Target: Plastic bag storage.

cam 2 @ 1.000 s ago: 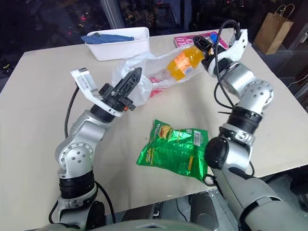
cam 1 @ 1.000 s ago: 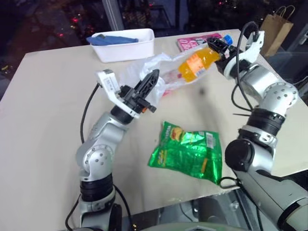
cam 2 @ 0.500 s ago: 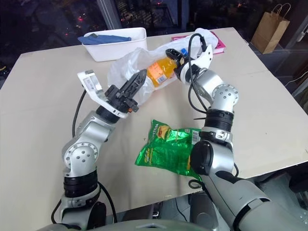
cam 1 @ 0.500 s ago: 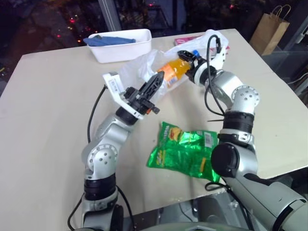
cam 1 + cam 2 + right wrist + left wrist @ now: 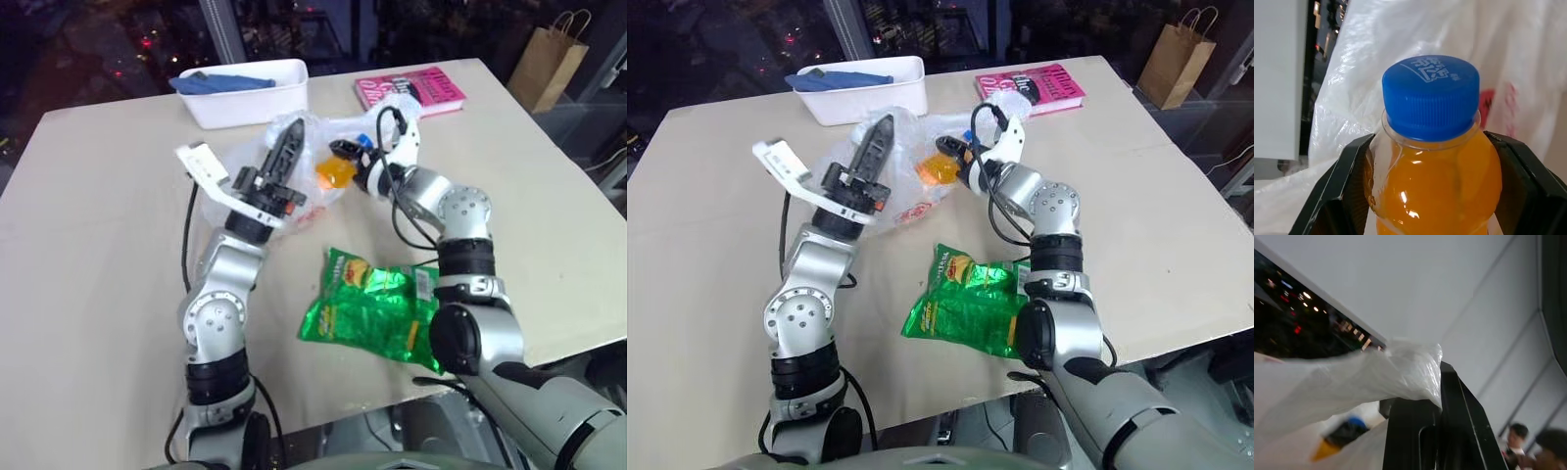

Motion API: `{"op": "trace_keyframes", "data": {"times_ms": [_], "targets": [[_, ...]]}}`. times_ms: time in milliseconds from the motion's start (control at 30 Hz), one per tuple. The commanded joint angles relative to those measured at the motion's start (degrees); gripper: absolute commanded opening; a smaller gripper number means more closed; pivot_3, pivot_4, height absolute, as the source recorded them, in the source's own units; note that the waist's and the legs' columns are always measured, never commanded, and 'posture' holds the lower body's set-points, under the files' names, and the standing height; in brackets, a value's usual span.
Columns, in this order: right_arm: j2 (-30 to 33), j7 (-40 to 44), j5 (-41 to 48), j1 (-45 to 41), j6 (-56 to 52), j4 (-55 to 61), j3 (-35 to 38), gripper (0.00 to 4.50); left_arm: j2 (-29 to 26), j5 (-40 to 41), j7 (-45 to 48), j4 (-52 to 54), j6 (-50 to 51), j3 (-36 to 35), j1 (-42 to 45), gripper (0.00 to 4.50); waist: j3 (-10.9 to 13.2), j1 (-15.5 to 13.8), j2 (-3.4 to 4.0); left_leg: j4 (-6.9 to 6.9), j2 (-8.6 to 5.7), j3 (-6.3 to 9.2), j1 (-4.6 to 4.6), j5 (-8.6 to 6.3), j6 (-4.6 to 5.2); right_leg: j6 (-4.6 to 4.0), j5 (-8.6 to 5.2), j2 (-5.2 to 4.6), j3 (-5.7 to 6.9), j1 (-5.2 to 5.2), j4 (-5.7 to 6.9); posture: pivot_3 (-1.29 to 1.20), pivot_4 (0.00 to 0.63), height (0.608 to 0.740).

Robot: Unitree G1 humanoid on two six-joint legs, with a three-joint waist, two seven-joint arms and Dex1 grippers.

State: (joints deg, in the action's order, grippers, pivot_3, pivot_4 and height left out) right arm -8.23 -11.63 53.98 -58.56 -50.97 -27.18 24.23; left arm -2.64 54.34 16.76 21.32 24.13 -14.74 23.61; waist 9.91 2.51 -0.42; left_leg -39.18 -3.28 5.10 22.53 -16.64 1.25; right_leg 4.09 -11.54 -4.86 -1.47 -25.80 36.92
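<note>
Mid-worktop (image 5: 98,245), plastic bag (image 5: 328,147): thin, limp, slippery; I am pinching its rim in the shut left claw (image 5: 287,147). Right claw (image 5: 1427,161) is gripping the orange bottle (image 5: 1432,147).

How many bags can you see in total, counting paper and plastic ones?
2: the plastic bag on the table, pinched by the left gripper; the brown paper bag standing off the table's far right corner.

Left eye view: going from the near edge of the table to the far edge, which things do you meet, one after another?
Green snack packet → plastic bag, lifted by the left gripper → white tray.
</note>
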Motion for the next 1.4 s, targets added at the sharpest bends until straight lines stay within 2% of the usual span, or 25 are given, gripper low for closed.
{"op": "trace_keyframes", "data": {"times_ms": [33, 233, 533, 633, 700, 867, 1000, 1033, 1133, 1400], "targets": [[-3.64, 4.91, 2.67, 1.27, 0.11, 4.26, -1.28, 2.78, 0.05, 1.07, -1.16, 0.47, -2.56, -1.56, 1.18, 0.00, 0.00, 0.04, 0.00, 0.00, 0.00, 0.00, 0.00, 0.00, 0.00, 0.00, 0.00, 0.00, 0.00, 0.00, 0.00, 0.00, 0.150, 0.740], [-0.96, 13.83, 7.09, 2.47, -3.25, 9.96, -2.21, 2.78, -1.28, 3.07, -0.78, 0.62, -1.99, -2.01, 0.70, 0.00, 0.00, 0.05, 0.00, 0.00, 0.00, 0.01, 0.01, 0.00, 0.00, 0.00, 0.00, 0.00, 0.00, 0.00, -0.02, 0.00, 0.150, 0.740], [1.34, 21.70, 8.74, 0.85, 2.45, 12.22, -1.09, 2.78, -7.39, 15.42, 2.27, 0.11, 4.04, -5.18, -2.34, 0.00, 0.00, 0.06, 0.00, -0.01, 0.01, 0.01, -0.02, 0.00, 0.00, 0.00, 0.00, 0.01, 0.01, 0.00, 0.02, 0.00, 0.150, 0.740], [3.36, 25.55, 2.75, 3.02, 2.66, 13.74, -7.53, 2.78, -9.27, 18.88, 3.31, -0.42, 5.71, -6.10, -2.94, 0.00, 0.00, 0.07, 0.00, -0.01, 0.01, 0.01, -0.03, 0.00, 0.00, 0.00, 0.00, 0.02, 0.01, 0.00, 0.01, 0.00, 0.150, 0.740], [3.17, 25.43, -1.22, 3.87, 3.67, 12.98, -10.92, 2.78, -9.90, 20.76, 3.84, -0.36, 6.50, -5.94, -3.22, 0.00, -0.01, 0.14, 0.00, -0.01, 0.00, 0.00, -0.03, 0.00, 0.00, 0.00, 0.00, 0.02, 0.01, 0.00, 0.01, 0.00, 0.150, 0.740], [0.57, 23.66, -4.20, 5.25, 2.29, 11.45, -13.70, 2.78, -9.54, 21.77, 4.48, 0.63, 6.67, -4.37, -3.82, 0.00, -0.01, 0.11, 0.00, -0.01, 0.02, 0.00, -0.05, 0.00, -0.01, 0.00, 0.00, 0.02, 0.00, 0.00, 0.02, 0.00, 0.150, 0.740], [-1.30, 20.41, -4.30, 4.62, 0.51, 8.19, -12.67, 2.78, -8.60, 22.06, 4.60, 1.01, 5.92, -3.83, -3.95, 0.00, -0.01, -0.13, -0.01, -0.01, 0.02, 0.03, -0.04, 0.00, -0.01, 0.00, 0.00, -0.01, 0.01, 0.01, 0.00, 0.00, 0.150, 0.740], [-1.43, 19.99, -4.59, 4.28, 0.56, 7.70, -12.77, 3.58, -8.48, 22.06, 4.64, 1.03, 5.72, -3.87, -4.08, 0.00, -0.01, -0.13, -0.01, -0.02, 0.01, 0.03, -0.04, 0.00, -0.01, 0.00, 0.00, -0.01, 0.01, 0.02, 0.00, 0.00, 0.150, 0.740], [-1.42, 19.84, -5.10, 3.50, 0.41, 7.05, -13.03, 4.48, -7.98, 22.17, 4.41, 0.98, 4.93, -4.29, -4.48, 0.00, -0.01, -0.04, -0.01, -0.01, 0.01, 0.02, -0.04, 0.00, -0.01, 0.00, 0.00, -0.01, 0.00, 0.01, 0.00, 0.00, 0.150, 0.740], [5.15, 24.78, -12.26, 2.98, 2.70, 9.04, -16.92, 4.48, -7.95, 23.18, 3.76, -1.04, 3.18, -6.64, -4.45, 0.00, -0.02, -0.01, -0.02, -0.01, 0.01, 0.00, -0.08, 0.00, -0.01, 0.00, 0.00, 0.03, -0.01, 0.02, 0.01, 0.00, 0.150, 0.740]]}}
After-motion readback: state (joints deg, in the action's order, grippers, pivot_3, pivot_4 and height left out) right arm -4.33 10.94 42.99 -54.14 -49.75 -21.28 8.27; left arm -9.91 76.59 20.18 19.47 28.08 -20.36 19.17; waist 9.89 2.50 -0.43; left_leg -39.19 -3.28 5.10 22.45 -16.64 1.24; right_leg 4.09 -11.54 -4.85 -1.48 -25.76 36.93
